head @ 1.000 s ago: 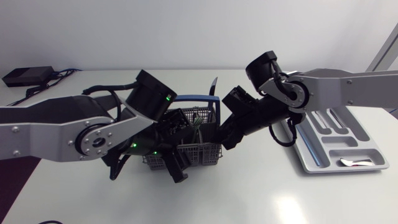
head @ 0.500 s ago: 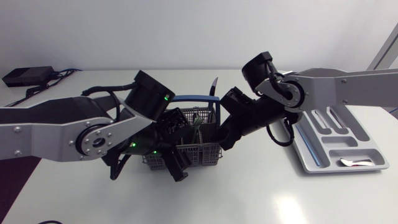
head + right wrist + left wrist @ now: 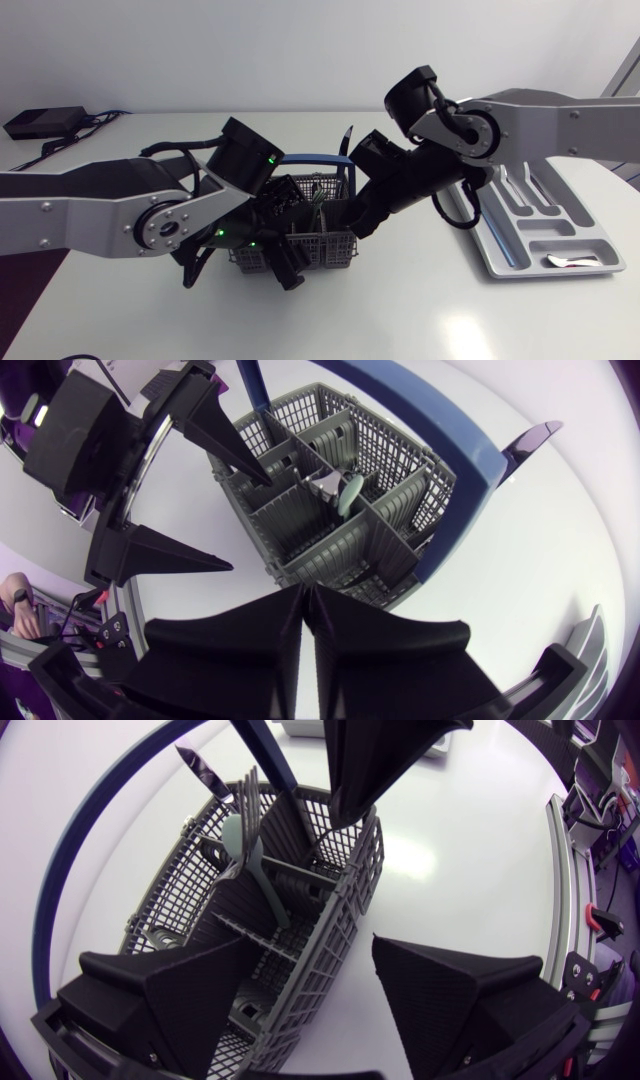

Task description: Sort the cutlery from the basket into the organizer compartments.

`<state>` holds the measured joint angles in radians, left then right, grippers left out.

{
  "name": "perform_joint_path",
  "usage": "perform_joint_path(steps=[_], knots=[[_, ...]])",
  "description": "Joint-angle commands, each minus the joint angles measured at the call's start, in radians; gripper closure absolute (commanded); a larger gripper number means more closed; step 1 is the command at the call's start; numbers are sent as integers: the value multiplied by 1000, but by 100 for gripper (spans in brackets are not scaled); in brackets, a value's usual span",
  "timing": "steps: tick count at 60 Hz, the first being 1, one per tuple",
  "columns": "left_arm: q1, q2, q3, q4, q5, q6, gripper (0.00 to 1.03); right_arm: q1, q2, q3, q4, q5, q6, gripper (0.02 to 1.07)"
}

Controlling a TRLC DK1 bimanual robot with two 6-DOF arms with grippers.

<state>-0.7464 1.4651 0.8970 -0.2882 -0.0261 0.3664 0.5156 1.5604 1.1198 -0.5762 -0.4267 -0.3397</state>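
Observation:
The grey mesh cutlery basket (image 3: 325, 245) with its blue handle (image 3: 315, 158) stands mid-table. A pale green spoon (image 3: 240, 832) stands in one of its compartments, also seen as the spoon (image 3: 350, 490) from the right wrist. A dark utensil (image 3: 345, 140) sticks up at the far side. My left gripper (image 3: 315, 945) is open and straddles the basket's near wall, one finger inside and one outside. My right gripper (image 3: 308, 592) hovers over the basket's right side, shut, with nothing visible between its fingers. The white organizer (image 3: 500, 260) lies at the right and holds one spoon (image 3: 565, 262).
Both arms crowd the basket from either side, the left gripper (image 3: 283, 255) at its front and the right gripper (image 3: 362, 222) at its right rim. A black box with cables (image 3: 40, 122) sits at the far left of the table.
My right gripper's fingers have closed, and that arm has shifted slightly left over the basket. The left gripper has stayed at the basket wall, opening a little wider.

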Motion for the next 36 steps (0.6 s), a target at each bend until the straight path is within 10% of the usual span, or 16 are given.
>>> perform_joint_path(steps=[1, 36], knots=[[-2, 18, -18, 9, 8, -14, 18, 11, -37, 60, -30, 14, 21, 101], [-5, 20, -7, 18, 8, -12, 14, 38, -252, 147, -292, 23, 45, 101]])
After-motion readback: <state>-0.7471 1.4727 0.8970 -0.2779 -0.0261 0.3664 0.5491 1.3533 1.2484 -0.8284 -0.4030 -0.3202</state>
